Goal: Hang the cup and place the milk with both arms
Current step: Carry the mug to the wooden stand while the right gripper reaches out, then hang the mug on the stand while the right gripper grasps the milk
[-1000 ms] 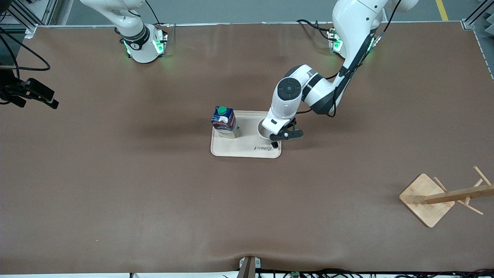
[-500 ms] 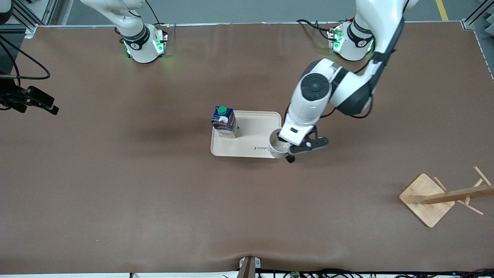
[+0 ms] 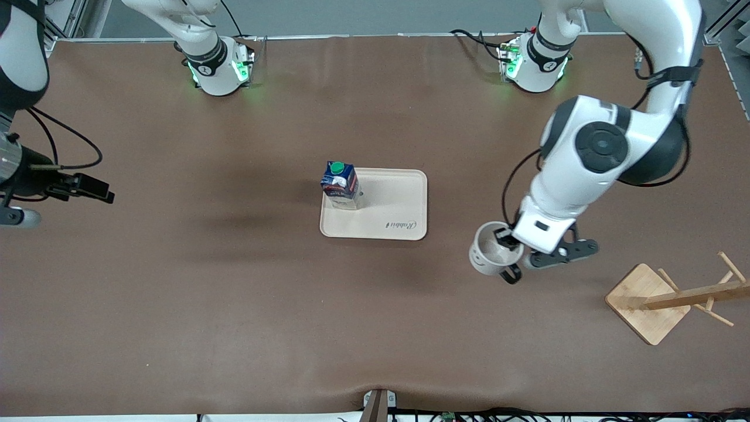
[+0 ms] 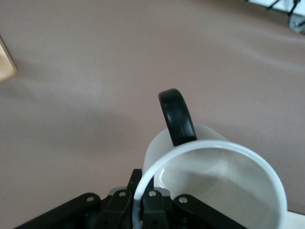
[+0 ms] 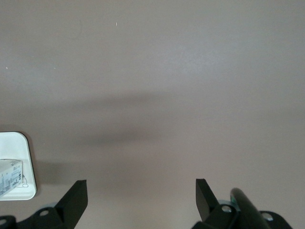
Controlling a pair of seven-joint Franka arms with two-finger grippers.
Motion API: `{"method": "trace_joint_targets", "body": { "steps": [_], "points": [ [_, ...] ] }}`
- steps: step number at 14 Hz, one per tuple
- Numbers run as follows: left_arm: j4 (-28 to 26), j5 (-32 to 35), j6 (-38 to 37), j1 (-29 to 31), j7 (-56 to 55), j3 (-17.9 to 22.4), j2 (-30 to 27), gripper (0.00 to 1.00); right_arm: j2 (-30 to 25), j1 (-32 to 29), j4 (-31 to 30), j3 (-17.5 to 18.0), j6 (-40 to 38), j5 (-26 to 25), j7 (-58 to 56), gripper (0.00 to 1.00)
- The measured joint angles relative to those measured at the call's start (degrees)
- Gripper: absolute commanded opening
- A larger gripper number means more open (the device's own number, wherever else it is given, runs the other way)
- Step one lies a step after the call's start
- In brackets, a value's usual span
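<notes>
My left gripper (image 3: 505, 241) is shut on the rim of the cup (image 3: 491, 258), a white mug with a black handle (image 3: 511, 274), and holds it tilted in the air over bare table between the tray and the wooden rack. In the left wrist view the fingers (image 4: 152, 202) pinch the cup's wall (image 4: 214, 181), and the handle (image 4: 177, 117) points away from them. The milk (image 3: 340, 184), a dark blue carton with a green cap, stands on the beige tray (image 3: 387, 220). My right gripper (image 5: 140, 191) is open and empty over the right arm's end of the table.
A wooden cup rack (image 3: 650, 302) with slanting pegs stands near the left arm's end, nearer the front camera than the cup. Its base corner shows in the left wrist view (image 4: 5, 62). The tray's corner (image 5: 16, 140) shows in the right wrist view.
My left gripper has lifted the cup off the tray and carried it toward the rack. The right arm has come a little farther in over the table.
</notes>
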Motion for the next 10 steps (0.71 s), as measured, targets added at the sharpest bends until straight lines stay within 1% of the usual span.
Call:
{"method": "trace_joint_targets", "body": {
  "steps": [3, 5, 8, 10],
  "points": [
    [1.7, 0.4, 0.0, 4.6, 7.7, 0.1, -0.3, 0.00, 2.6, 0.3, 0.4, 0.2, 0.8, 1.2, 0.0, 1.00],
    [1.8, 0.5, -0.1, 8.2, 13.8, 0.2, -0.6, 0.00, 3.4, 0.2, 0.6, 0.1, 1.6, 3.8, 0.0, 1.00],
    [1.8, 0.5, -0.9, 12.5, 20.2, 0.2, -0.6, 0.00, 5.0, 0.4, 0.4, 0.1, 1.2, 5.3, 0.1, 1.00],
    [1.9, 0.6, -3.6, 14.4, 25.7, 0.2, -1.1, 0.00, 5.7, 3.2, 0.1, 0.3, 0.1, 5.6, 3.3, 1.00]
  ]
}}
